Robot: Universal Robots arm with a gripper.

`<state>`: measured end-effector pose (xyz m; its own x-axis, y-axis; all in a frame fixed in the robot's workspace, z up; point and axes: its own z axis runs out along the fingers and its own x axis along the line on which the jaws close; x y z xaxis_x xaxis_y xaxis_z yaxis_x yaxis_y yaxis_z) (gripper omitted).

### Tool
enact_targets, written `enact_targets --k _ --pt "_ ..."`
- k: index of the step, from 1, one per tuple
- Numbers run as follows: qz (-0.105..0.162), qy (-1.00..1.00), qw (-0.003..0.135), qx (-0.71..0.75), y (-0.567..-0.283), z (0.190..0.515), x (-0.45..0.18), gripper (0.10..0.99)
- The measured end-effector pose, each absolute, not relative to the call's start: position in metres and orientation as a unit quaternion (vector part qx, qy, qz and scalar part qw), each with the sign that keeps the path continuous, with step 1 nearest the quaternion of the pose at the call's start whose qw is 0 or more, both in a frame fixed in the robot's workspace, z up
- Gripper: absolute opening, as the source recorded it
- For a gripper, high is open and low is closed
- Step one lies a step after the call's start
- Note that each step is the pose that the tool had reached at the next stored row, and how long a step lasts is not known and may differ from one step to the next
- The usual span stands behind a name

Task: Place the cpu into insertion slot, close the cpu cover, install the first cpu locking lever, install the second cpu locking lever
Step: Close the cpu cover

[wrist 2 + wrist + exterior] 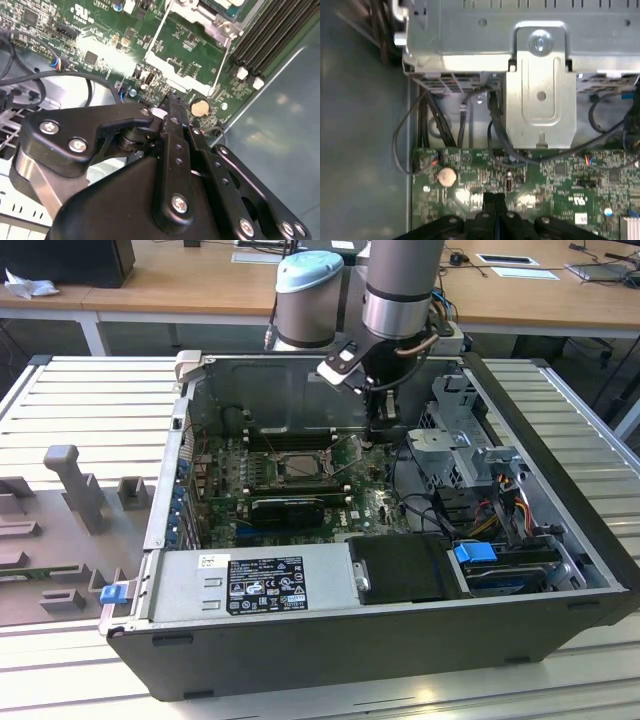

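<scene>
wooden desks [180, 280] behind; open pc case [400, 640] on ribbed metal table [90, 400]; hand [169, 102] pressed together over green board [555, 172].

The gripper [170, 105], fingers pressed together, points at the green motherboard [100, 30]. A coin cell battery [200, 106] lies just beside its tips at three o'clock, with black memory slots [265, 35] at one o'clock.

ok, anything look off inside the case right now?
Nothing looks spilled or damaged. Only oddity: the two thin locking levers at the insertion slot splay out over the green board rather than lying latched, as far as I can tell. The gripper, shut, sits by the coin cell.
</scene>
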<state>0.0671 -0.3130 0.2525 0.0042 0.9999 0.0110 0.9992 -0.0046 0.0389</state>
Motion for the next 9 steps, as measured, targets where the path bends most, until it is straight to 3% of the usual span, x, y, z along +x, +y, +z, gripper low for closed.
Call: enact_targets --k 9 --pt "0.006 0.705 -0.002 0.709 -0.3135 0.2449 0.0658 0.106"
